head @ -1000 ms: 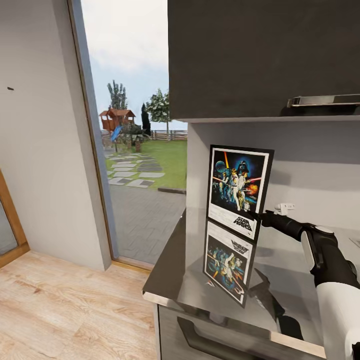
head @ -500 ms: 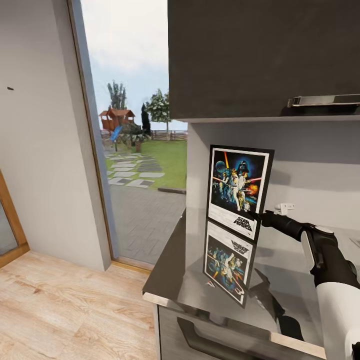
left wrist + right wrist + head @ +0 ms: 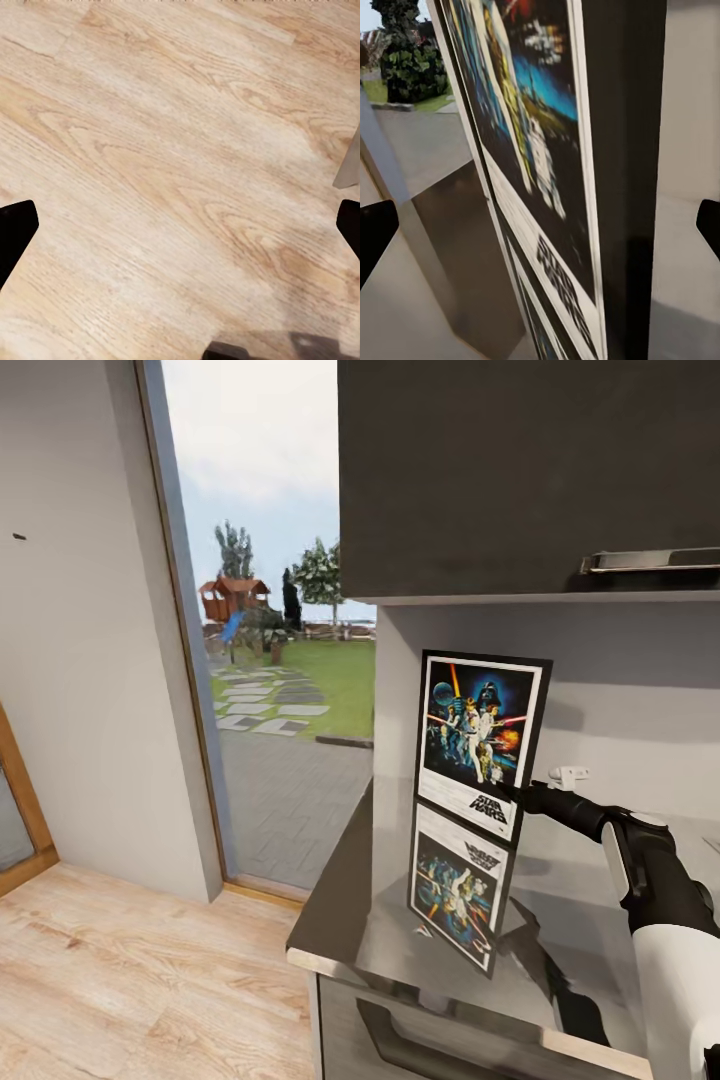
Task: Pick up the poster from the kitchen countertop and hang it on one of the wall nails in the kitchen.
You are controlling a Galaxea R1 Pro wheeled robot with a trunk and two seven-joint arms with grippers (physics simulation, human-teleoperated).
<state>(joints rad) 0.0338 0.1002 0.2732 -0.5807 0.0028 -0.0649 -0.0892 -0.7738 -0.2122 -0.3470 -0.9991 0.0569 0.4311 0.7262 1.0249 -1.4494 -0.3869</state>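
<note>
Head view: glossy kitchen countertop (image 3: 345, 920) beside a garden doorway; the poster (image 3: 480, 745) is seen upright, long axis vertical, right gripper (image 3: 520, 793) at its lower right edge, closure not discernible. Left wrist: left gripper (image 3: 180, 225) spread over wood floor (image 3: 165, 150). Right wrist: frame between parted fingertips.

The right arm reaches forward and inward, its black wrist level, with the right end effector (image 3: 522, 793) at the poster's lower edge, its fingertips (image 3: 375, 234) spread wide either side of the frame.
</note>
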